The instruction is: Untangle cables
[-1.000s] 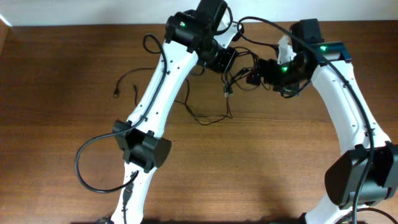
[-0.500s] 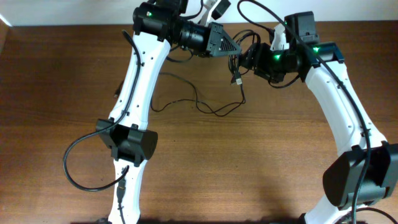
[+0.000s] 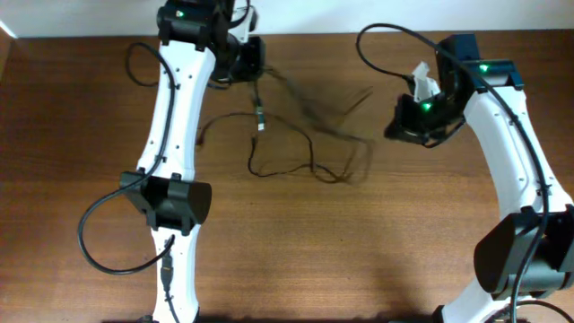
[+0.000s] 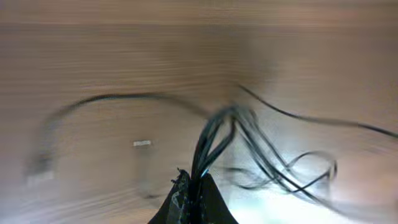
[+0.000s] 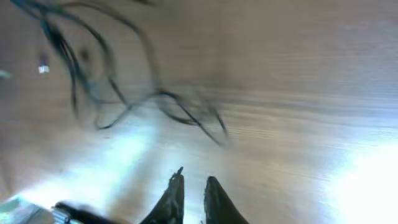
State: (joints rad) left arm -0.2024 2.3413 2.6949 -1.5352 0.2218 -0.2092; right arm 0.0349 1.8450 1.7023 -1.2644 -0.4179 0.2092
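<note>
The left pincer (image 4: 194, 185) is clamped shut on a bunch of the cables (image 4: 212, 138), held up near the far edge of the counter (image 3: 81, 179), left of centre. Blurred strands trail toward the middle, a silver plug (image 3: 260, 117) dangling. The right pincer (image 5: 191, 190), toward the far right corner, grips nothing, with only a narrow gap between its fingers. The step looks like drawing the bunch apart. Next, the right should take one strand and pull it clear.

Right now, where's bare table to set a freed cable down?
Free: front-centre table between left arm and right arm, below the cables; also the strip outside the left arm. Crowded: top middle, strands run from left claw toward right claw.
</note>
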